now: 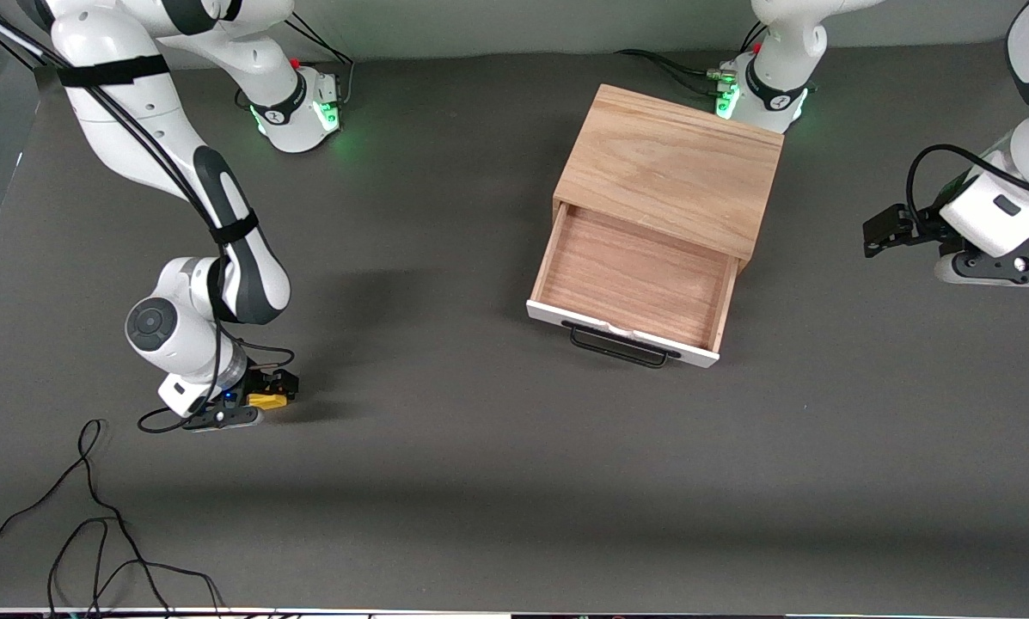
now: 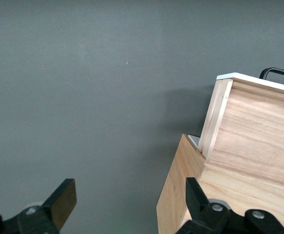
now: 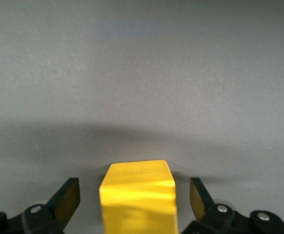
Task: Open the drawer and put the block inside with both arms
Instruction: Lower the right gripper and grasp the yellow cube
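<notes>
Grey matting covers the table, and a wooden cabinet stands on it near the left arm's base. Its drawer is pulled out toward the front camera, the tray showing bare wood inside, with the white front panel and the black handle at the end nearest that camera.

Well apart from the cabinet, toward the right arm's end of the table and a little nearer the front camera than the drawer front, the yellow block sits on the mat. The right gripper is down at the table around it. In the right wrist view one finger stands on each side of the cube with a clear strip of mat showing between each finger and the block, so the jaws are spread wide and grip nothing.

The left arm waits off past the cabinet at its own end of the table. The left gripper hangs in the air beside the cabinet, over bare mat, with its fingers set wide apart and nothing between them. Its wrist camera shows the side of the cabinet and the pulled-out drawer.

A loose black cable lies on the mat nearer the front camera than the block.
</notes>
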Robot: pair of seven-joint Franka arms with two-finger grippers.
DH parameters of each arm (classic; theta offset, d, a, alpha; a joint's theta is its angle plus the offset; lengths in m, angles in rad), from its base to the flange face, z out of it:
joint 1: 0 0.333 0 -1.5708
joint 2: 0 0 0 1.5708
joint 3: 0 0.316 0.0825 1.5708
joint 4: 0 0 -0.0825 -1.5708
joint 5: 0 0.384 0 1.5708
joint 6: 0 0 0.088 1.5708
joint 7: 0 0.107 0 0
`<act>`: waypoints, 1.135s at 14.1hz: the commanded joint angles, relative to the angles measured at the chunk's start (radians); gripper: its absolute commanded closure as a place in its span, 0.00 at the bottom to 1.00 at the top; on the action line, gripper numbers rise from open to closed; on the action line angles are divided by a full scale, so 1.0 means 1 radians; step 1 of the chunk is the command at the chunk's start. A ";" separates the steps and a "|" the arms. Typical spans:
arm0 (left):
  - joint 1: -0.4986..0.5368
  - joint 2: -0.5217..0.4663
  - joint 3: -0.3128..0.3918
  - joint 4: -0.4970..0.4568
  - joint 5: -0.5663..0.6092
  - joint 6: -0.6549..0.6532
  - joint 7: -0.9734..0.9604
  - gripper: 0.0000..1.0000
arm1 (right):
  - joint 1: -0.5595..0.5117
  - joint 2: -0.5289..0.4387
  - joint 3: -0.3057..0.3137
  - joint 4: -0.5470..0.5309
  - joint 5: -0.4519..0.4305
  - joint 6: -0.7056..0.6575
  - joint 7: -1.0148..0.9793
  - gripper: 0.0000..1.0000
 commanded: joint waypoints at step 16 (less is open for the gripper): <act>-0.324 0.048 0.326 0.095 -0.008 -0.021 0.015 0.00 | 0.060 -0.036 0.009 0.262 0.048 -0.360 0.143 0.98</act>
